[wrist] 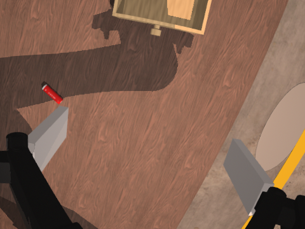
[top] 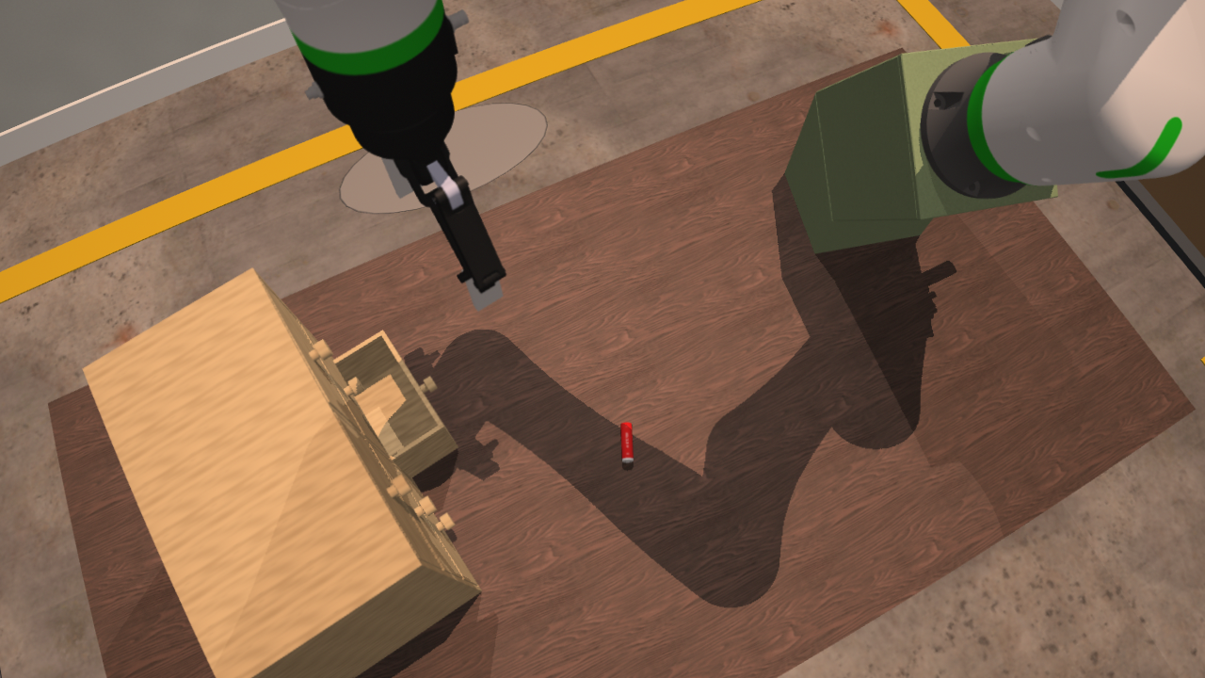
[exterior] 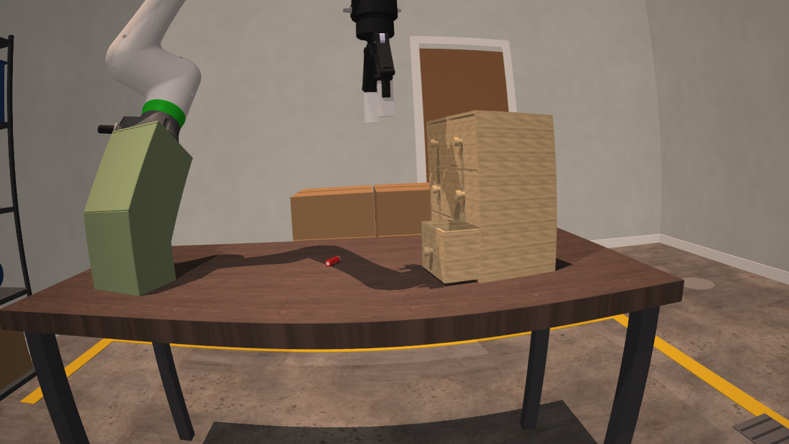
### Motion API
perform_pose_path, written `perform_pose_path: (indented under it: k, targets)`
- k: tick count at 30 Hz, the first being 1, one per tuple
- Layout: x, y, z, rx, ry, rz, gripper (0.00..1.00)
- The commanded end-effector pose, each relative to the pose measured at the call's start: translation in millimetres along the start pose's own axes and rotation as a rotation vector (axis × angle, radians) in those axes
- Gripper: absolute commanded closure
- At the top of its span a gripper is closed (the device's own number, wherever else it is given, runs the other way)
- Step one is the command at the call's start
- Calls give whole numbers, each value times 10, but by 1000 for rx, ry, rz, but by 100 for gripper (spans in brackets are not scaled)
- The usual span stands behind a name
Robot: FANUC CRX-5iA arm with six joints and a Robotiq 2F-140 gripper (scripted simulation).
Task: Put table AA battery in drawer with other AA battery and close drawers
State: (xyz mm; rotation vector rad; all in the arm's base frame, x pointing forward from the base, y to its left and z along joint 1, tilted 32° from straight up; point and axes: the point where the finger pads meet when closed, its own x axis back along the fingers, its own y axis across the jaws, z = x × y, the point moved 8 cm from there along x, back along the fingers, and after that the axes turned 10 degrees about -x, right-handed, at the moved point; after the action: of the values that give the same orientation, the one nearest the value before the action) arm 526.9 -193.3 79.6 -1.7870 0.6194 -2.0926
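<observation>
The red AA battery (top: 626, 443) (exterior: 332, 260) (wrist: 52, 94) lies on its side on the table, between the arm's base and the chest. The wooden chest (top: 210, 438) (exterior: 515, 193) stands upright. Its bottom drawer (top: 431, 457) (exterior: 460, 256) (wrist: 140, 21), on the side nearer the exterior camera, is pulled partly out and sits level. No battery shows in the visible part of it; its rear is hidden. The other drawers look pushed in. My gripper (top: 441, 235) (exterior: 378, 105) (wrist: 149, 138) is wide open and empty, high above the table, to the robot's side of the open drawer.
The green pedestal (top: 867, 169) (exterior: 129, 221) carries the arm at the table's other end. Small knobs stick out of the chest's front, and one knob (wrist: 155, 32) is on the open drawer. Cardboard boxes (exterior: 333, 215) stand behind the table.
</observation>
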Motion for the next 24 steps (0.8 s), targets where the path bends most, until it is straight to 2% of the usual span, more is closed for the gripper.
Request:
perform_pose_path:
  k: [1,5,12,14,19,24]
  targets:
    - [-27,-1,18,2,9,4,0]
    - [-168,-8,113,10,60,25,0]
    - [-602,-26,400,35,214,90,0]
    - [-602,-26,400,35,214,90,0]
    - [-878,-37,578,49,308,129,0]
    - [-1033,-43,677,58,360,150,0]
